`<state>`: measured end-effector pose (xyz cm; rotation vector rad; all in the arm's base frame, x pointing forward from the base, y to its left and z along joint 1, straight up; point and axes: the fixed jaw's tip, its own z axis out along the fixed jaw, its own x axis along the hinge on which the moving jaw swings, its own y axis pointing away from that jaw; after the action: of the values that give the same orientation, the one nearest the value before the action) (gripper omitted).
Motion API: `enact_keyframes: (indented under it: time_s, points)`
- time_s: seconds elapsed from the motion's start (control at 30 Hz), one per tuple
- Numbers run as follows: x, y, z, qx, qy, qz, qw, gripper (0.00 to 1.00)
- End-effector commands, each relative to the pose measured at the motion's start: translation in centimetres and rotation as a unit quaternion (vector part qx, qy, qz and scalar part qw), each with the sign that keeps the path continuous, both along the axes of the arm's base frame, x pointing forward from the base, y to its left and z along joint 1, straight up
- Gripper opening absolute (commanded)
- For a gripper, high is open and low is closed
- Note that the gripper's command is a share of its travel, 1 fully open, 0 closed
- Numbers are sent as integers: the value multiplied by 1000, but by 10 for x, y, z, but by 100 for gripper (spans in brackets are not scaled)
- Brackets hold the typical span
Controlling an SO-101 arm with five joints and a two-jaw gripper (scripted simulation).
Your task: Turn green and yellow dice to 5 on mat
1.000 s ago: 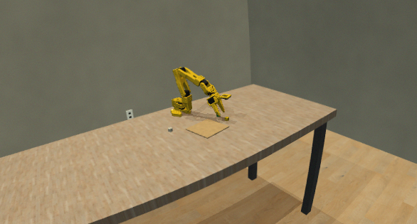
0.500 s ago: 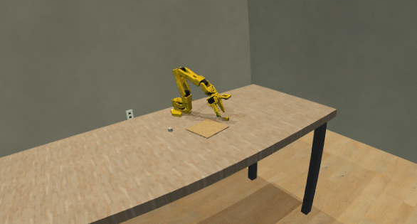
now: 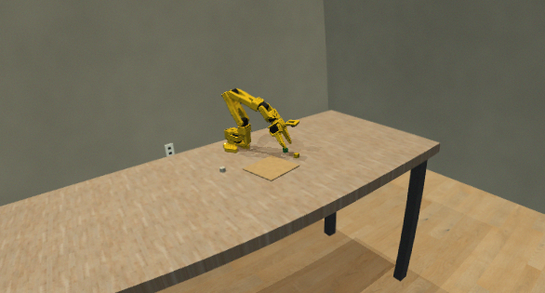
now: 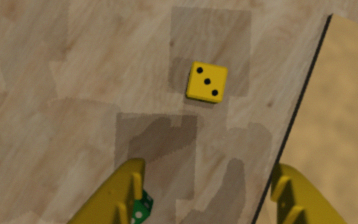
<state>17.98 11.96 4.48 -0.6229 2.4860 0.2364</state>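
Observation:
The yellow die (image 4: 207,82) (image 3: 296,154) lies on the bare table with 3 on top, left of the mat's edge in the wrist view. The green die (image 4: 141,207) (image 3: 285,150) shows only as a corner at the bottom of the wrist view, partly hidden beneath the left finger, on the table and off the mat. My gripper (image 4: 206,172) (image 3: 285,143) is partly open, low over the table, with bare wood between the fingers. The tan mat (image 3: 271,167) (image 4: 340,125) lies flat with no die on it.
The white die (image 3: 222,169) sits on the table to the left of the mat, apart from the arm. The arm's base (image 3: 237,137) stands behind the mat. The table's edges are far from the dice.

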Motion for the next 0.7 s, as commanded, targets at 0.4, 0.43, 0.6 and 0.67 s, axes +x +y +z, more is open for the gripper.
enact_keyframes:
  time_s: [0.4, 0.43, 0.6, 0.67]
  points:
    - [-44, 0, 7, 14, -22, 65, 998, 25]
    - [-45, 0, 7, 14, -22, 67, 997, 25]
    - [-46, 0, 7, 14, -22, 68, 997, 25]
    - [-46, 0, 7, 14, -22, 68, 997, 25]
